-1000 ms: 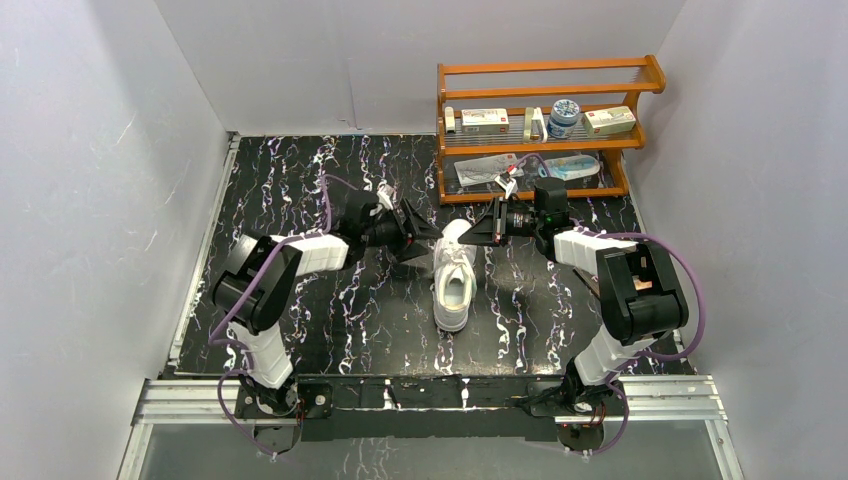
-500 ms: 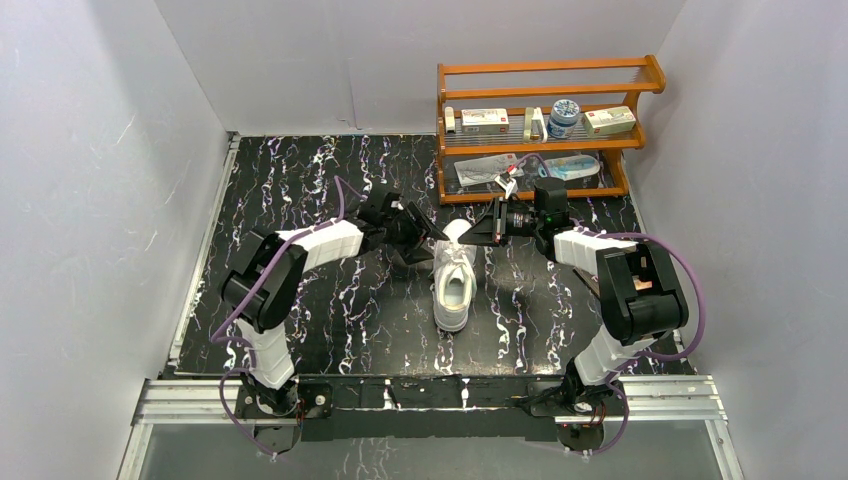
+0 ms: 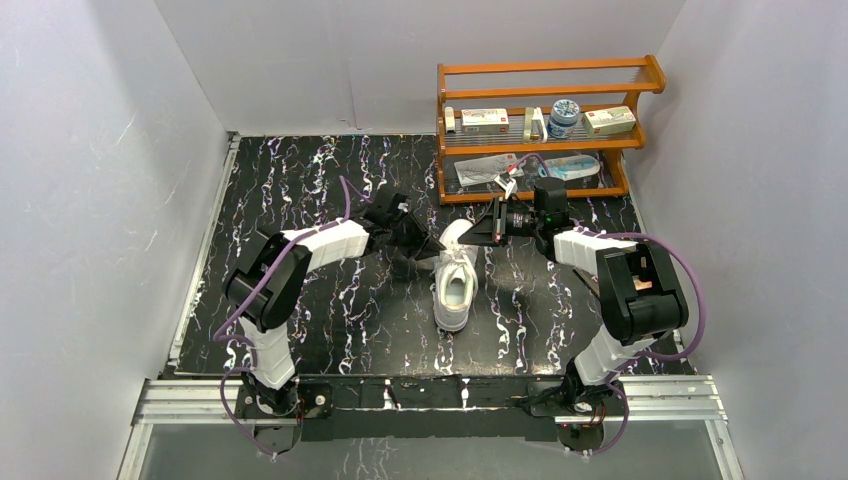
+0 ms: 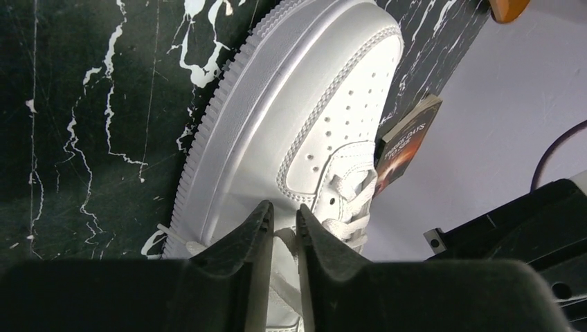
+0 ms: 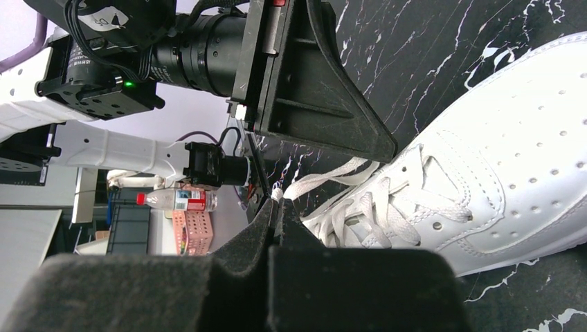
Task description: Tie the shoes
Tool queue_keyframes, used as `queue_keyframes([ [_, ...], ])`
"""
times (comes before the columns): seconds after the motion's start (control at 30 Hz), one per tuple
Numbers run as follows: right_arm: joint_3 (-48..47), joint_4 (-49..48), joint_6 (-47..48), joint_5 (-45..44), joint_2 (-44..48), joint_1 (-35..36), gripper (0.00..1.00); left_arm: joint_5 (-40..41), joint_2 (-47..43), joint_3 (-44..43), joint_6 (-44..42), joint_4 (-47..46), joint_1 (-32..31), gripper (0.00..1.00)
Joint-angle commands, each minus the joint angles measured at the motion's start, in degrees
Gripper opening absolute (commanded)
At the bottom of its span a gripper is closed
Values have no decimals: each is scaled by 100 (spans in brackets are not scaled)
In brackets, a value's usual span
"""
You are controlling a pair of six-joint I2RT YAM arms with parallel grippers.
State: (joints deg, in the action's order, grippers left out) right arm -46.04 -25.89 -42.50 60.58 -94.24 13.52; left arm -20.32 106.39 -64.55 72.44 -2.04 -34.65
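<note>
A white low-top shoe (image 3: 454,288) lies mid-table on the black marbled top, its laces (image 3: 456,256) loose. My left gripper (image 3: 424,243) is at the shoe's left side. In the left wrist view its jaws (image 4: 284,223) stand almost together, with a strand of white lace (image 4: 282,238) between them over the shoe (image 4: 277,131). My right gripper (image 3: 479,232) is at the shoe's far right. It (image 5: 278,202) is shut on the end of a lace (image 5: 325,178) that runs back to the eyelets of the shoe (image 5: 498,173).
A wooden rack (image 3: 550,68) with boxes and a jar stands at the back right, close behind the right arm. A paperback book (image 4: 405,142) lies beyond the shoe on the right. Grey walls enclose the table on three sides.
My left gripper has moved only slightly beside the shoe, and its jaws have closed from wide to nearly together around a lace. The right gripper and the shoe have stayed still.
</note>
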Motion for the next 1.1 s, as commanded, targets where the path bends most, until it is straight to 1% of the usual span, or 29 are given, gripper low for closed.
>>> queue_keyframes([
  [0.0,-55,-157,81,6,251,13,0,96,-422,18,-123,80,-77,12],
  [0.1,-79,147,169,-206,372,13,0,215,-622,64,-358,140,-77,2],
  [0.13,-107,306,221,-279,441,18,0,227,-706,99,-405,144,-77,0],
  [0.23,-184,629,315,-508,626,19,0,254,-955,307,-460,151,-76,0],
  [0.37,-341,1423,568,-1137,863,15,0,258,-1199,478,-599,338,-85,0],
  [0.5,-445,1912,534,-1623,999,18,0,172,-1341,578,-745,412,-94,0],
  [0.6,-465,2111,455,-1873,1030,28,0,97,-1257,251,-1106,966,-119,0],
  [0.7,-475,2275,402,-1981,984,28,0,-119,-916,-258,-1628,1911,-159,0],
  [0.83,-502,2495,455,-2112,958,29,0,-164,-554,-693,-2062,3121,-182,0],
  [0.9,-479,2571,479,-2207,994,31,0,-315,-505,-686,-2258,3333,-218,0],
  [1.07,-365,2967,456,-2725,1216,32,0,-318,-707,-377,-2387,3342,-383,0],
])
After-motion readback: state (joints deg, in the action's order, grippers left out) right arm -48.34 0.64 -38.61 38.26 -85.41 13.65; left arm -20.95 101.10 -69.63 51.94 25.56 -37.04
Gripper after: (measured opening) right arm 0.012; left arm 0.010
